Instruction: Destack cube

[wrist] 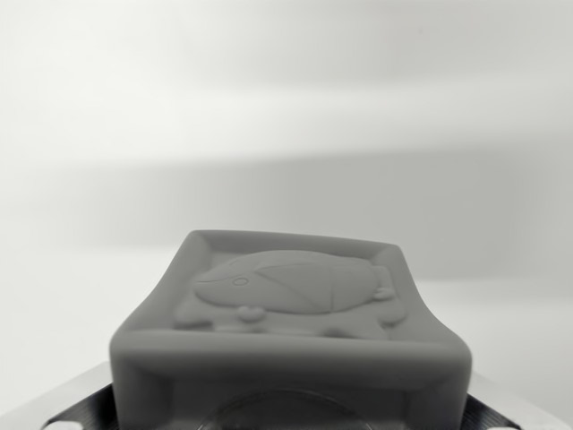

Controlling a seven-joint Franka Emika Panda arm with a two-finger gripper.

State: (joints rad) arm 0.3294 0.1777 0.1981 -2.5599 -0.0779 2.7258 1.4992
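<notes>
Wrist view shows a grey cube (291, 336) filling the lower middle, an animal moulded into its framed top face. It looks stiff, light and matt, likely easy to pinch by two opposite side walls. Whether the gripper's jaws are spread, I cannot tell.
</notes>
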